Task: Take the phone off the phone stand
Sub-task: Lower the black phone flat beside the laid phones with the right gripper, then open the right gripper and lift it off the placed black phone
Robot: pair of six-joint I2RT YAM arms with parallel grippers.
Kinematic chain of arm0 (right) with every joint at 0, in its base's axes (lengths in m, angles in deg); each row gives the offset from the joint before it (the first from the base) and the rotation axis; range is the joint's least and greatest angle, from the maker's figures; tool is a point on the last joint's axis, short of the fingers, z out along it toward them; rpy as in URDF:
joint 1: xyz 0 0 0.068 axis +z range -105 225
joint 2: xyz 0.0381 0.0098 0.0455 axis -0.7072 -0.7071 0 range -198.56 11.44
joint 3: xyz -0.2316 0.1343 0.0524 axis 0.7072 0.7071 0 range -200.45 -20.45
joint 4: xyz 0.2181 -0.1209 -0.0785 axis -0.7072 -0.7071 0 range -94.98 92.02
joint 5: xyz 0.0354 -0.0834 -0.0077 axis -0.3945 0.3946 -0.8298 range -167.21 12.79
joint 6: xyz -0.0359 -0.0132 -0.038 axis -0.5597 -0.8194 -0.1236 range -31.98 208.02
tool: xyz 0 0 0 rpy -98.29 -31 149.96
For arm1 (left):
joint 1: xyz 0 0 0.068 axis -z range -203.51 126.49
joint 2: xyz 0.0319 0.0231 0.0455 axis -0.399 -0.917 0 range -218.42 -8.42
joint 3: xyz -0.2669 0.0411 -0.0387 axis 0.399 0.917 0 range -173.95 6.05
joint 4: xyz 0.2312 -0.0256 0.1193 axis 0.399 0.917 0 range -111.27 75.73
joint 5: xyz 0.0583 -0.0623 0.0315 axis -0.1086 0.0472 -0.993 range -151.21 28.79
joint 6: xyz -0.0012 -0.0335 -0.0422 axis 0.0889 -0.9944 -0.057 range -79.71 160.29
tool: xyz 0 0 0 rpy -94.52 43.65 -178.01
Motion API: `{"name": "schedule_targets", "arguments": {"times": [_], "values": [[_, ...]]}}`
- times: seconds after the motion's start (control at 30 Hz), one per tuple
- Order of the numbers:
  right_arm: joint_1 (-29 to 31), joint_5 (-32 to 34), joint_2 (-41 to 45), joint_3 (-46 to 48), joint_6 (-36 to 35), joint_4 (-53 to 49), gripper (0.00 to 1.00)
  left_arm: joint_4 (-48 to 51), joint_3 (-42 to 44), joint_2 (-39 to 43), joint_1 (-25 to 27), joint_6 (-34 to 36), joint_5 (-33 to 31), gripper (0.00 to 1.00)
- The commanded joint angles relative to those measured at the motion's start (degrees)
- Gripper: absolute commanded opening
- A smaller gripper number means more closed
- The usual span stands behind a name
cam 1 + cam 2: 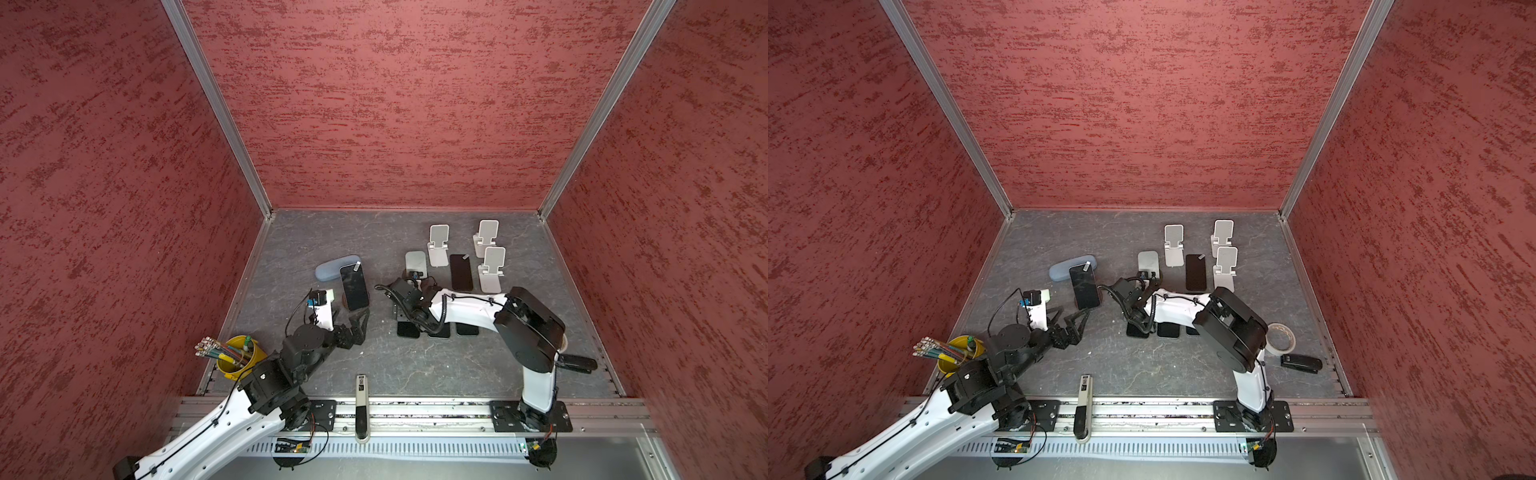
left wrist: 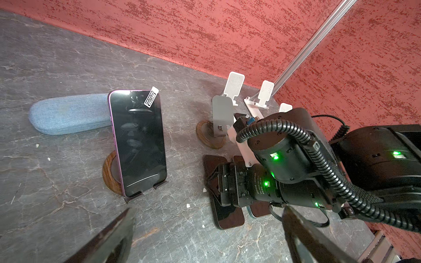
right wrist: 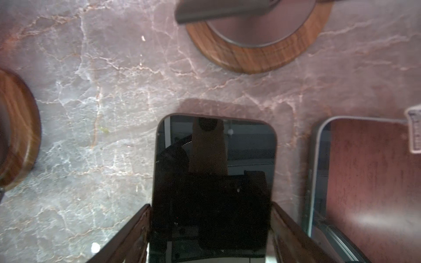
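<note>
Both top views: the phone [image 1: 354,286] leans on its stand [image 2: 109,173], left of the middle of the surface [image 1: 374,365]. The screen is dark and faces my side. In the left wrist view I see its lower edge seated in the stand's lip, with the round wooden base showing behind it. A blue case [image 1: 332,266] lies just behind the phone's top.

Left arm: my left gripper [image 1: 360,316] hangs in front of the phone, near its lower edge but apart from it. The fingers [image 2: 109,236] are spread wide, and the phone stands ahead of the gap between them.

Right arm: my right gripper [image 3: 211,227] is low over a flat phone [image 3: 214,159] that lies screen up near the middle of the surface. One finger stands at each long edge. I cannot tell whether they pinch it or stand just clear of it. A second flat phone [image 3: 364,182] lies beside it. A grey stand [image 3: 257,54] on a wooden base sits just beyond.

Back right: I count three white stands [image 1: 439,245], with a dark phone [image 1: 461,272] flat between them.

Near left corner: a yellow cup [image 1: 239,357] of pencils.
</note>
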Motion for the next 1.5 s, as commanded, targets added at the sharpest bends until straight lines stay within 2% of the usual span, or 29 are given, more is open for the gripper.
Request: {"name": "schedule_targets", "arguments": {"times": [0.0, 0.17, 0.63, 1.13, 1.47], "values": [[-0.04, -0.02, -1.83, 2.88, 1.90, -5.95, 0.80, 0.42, 0.64, 0.49, -0.24, -0.33, -0.97, 1.00], [-0.04, 1.24, -0.71, 3.57, 0.83, -6.27, 0.81, 0.47, 0.64, 0.49, -0.23, -0.34, -1.05, 1.00], [-0.04, -1.40, 3.66, 3.63, -4.25, -0.56, 0.88, -0.04, 0.07, -0.58, -0.31, -0.23, -1.23, 1.00], [-1.16, 5.57, 7.00, -6.16, -13.08, -6.00, 0.91, -0.06, -0.85, -3.16, -0.31, -0.01, -1.40, 1.00], [-4.54, 6.09, 9.39, -9.41, -19.12, -7.04, 0.96, -0.12, -1.21, -4.69, -0.75, -0.03, -1.43, 1.00]]}}
